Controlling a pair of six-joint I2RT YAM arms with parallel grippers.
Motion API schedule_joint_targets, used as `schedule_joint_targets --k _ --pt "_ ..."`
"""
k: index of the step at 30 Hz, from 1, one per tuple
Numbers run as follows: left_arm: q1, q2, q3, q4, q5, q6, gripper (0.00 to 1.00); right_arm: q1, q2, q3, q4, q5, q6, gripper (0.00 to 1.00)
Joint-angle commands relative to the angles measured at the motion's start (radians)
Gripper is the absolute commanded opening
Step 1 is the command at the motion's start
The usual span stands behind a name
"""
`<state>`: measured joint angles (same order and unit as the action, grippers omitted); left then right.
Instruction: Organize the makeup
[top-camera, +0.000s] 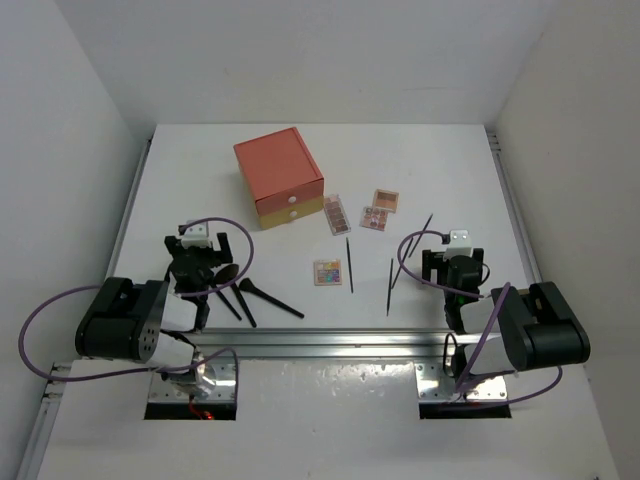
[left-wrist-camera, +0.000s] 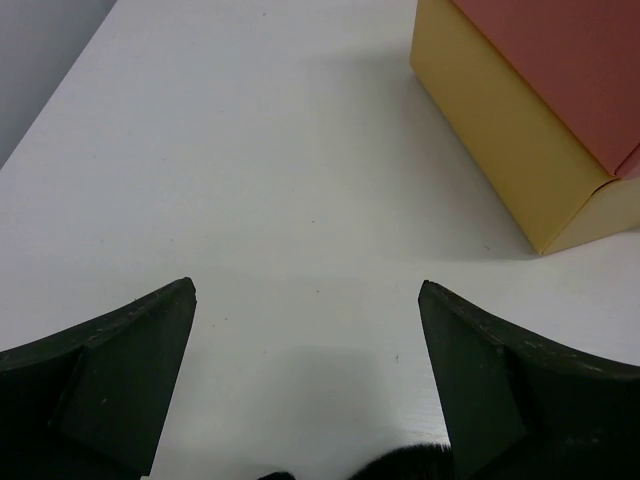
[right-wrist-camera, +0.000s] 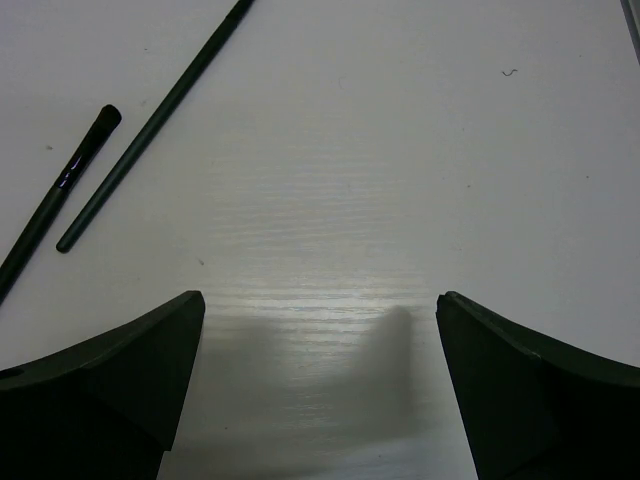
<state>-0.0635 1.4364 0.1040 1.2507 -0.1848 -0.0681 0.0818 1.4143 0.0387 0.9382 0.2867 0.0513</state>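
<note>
My left gripper (top-camera: 196, 246) is open and empty, low over the table at the left; in its wrist view (left-wrist-camera: 307, 290) bare table lies between the fingers and a tuft of black brush bristles (left-wrist-camera: 410, 462) shows at the bottom edge. Black makeup brushes (top-camera: 268, 297) lie just right of it. My right gripper (top-camera: 455, 258) is open and empty (right-wrist-camera: 320, 298). Thin dark sticks (top-camera: 349, 264) lie in the middle, and two more (right-wrist-camera: 150, 130) lie to its left. Eyeshadow palettes lie apart: a mixed-colour one (top-camera: 327, 271), a long pink-brown one (top-camera: 337, 214) and two small ones (top-camera: 380, 208).
An orange box with a yellow lower drawer (top-camera: 280, 178) stands at the back centre, shut; its corner shows in the left wrist view (left-wrist-camera: 540, 120). White walls enclose the table. A metal rail (top-camera: 330, 345) runs along the near edge by the arm bases.
</note>
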Motion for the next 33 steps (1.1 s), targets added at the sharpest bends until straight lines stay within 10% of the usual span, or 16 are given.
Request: schedule_joint_targets --k 1,9,14,17,21,25,28,33 --pt "0.007 -0.007 0.019 0.038 -0.012 -0.016 1.00 -0.001 -0.011 -0.071 0.014 -0.006 0.005 1.00" --pt "-0.006 -0.063 0.045 -0.023 0.025 0.025 1.00 -0.002 -0.011 -0.069 0.016 -0.006 0.005 1.00" --pt "0.034 -0.292 0.310 -0.661 0.201 0.175 1.00 -0.016 -0.015 -0.056 -0.010 -0.027 0.013 1.00" --pt "0.044 -0.387 0.459 -0.804 0.067 0.152 1.00 0.054 -0.151 -0.013 -0.141 -0.012 -0.080 1.00" --pt "0.053 -0.357 0.657 -0.929 0.114 0.203 1.00 0.238 -0.284 0.389 -0.835 0.047 -0.276 1.00" --pt "0.053 -0.102 1.030 -1.234 0.278 0.171 1.00 0.381 -0.138 0.726 -0.998 0.215 -0.519 1.00" --pt "0.019 0.025 1.197 -1.336 0.373 0.172 1.00 0.453 0.067 1.193 -1.125 0.402 -0.385 1.00" --pt "-0.012 0.198 1.370 -1.447 0.438 0.196 1.00 0.467 0.385 1.717 -1.549 -0.156 -0.187 0.95"
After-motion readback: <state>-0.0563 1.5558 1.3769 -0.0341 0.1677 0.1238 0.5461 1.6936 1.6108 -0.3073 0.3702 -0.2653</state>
